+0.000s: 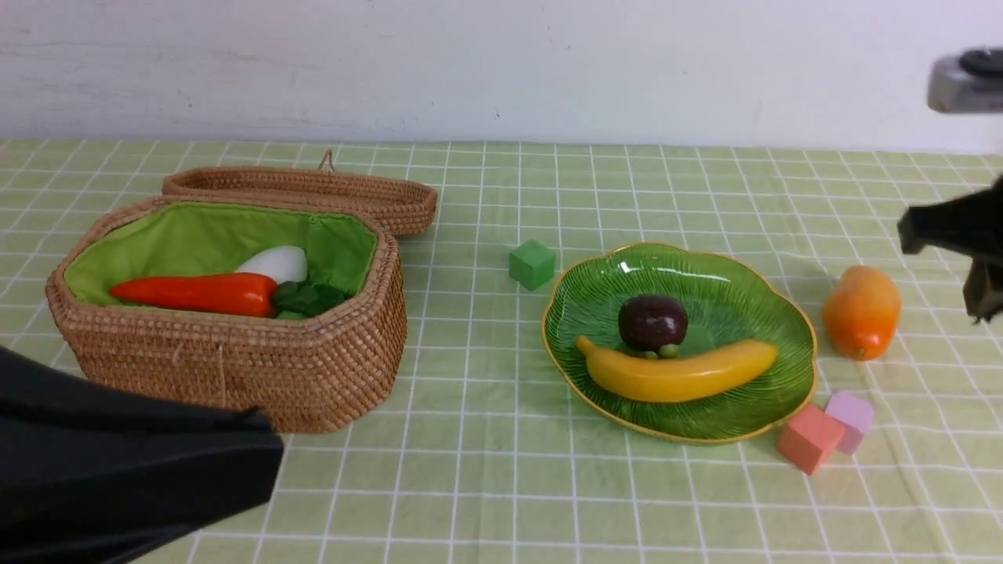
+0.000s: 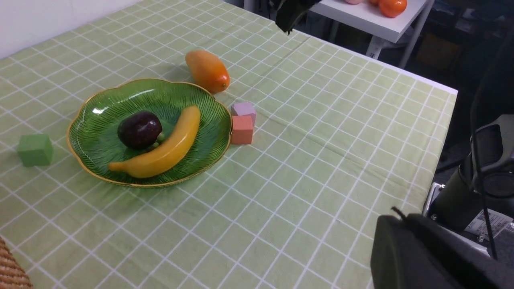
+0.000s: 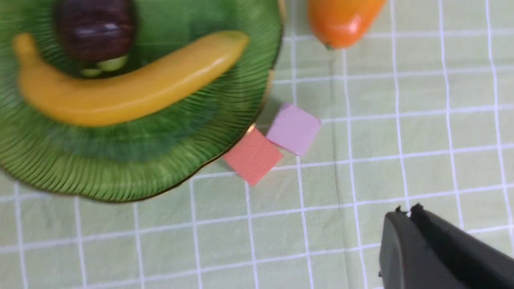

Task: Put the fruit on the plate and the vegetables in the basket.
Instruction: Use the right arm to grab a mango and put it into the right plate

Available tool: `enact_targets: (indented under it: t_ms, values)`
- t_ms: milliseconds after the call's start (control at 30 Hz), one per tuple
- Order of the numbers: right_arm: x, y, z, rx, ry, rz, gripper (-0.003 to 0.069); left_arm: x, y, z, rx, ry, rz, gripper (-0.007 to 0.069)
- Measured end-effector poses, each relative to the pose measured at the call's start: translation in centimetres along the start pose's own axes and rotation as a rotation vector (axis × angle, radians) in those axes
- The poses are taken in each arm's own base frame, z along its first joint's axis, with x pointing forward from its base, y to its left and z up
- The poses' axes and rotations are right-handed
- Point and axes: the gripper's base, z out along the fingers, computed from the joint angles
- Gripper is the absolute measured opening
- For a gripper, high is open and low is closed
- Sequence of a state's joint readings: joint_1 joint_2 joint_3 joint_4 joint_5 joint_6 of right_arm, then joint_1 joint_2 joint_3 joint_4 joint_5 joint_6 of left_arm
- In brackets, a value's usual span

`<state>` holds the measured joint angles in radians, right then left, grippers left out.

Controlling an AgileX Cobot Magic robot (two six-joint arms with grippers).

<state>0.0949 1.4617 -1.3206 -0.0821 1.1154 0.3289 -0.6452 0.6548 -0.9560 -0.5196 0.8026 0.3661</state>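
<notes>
The green plate [image 1: 729, 290] holds a yellow banana [image 1: 678, 372] and a dark-purple mangosteen [image 1: 653, 321]. An orange mango-like fruit [image 1: 862, 311] lies on the cloth just right of the plate. The wicker basket [image 1: 235, 360] stands open at the left with an orange carrot [image 1: 196, 294] and a white radish [image 1: 274, 262] inside. My right gripper [image 3: 407, 210] hovers above the cloth right of the mango [image 3: 341, 20], shut and holding nothing. My left gripper [image 2: 401, 218] is shut and empty, high in front of the basket [image 1: 262, 446].
A green cube [image 1: 532, 264] sits left of the plate. A coral cube [image 1: 809, 437] and a lilac cube [image 1: 850, 419] touch the plate's front right rim. The basket's lid [image 1: 313, 192] lies open behind it. The table's edge [image 2: 401, 70] runs past the mango.
</notes>
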Motion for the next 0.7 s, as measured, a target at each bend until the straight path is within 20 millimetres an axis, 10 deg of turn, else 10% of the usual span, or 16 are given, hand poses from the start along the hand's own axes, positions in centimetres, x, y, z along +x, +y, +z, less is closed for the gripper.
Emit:
enact_targets:
  t_ms: [100, 300, 700]
  values:
    - [-1.0, -1.4, 2.3, -0.039, 0.014, 0.109, 0.0156, 0.0, 0.0, 0.0, -0.002, -0.002, 0.009, -0.0006]
    - [-5.9, -1.5, 8.7, -0.144, -0.033, 0.181, 0.0586, -1.0, 0.7, 0.6, -0.055, -0.081, 0.056, -0.0006]
    - [-11.8, -0.6, 15.1, -0.134, -0.044, 0.182, 0.0651, -2.0, 2.2, 2.9, -0.112, -0.136, 0.037, -0.0003]
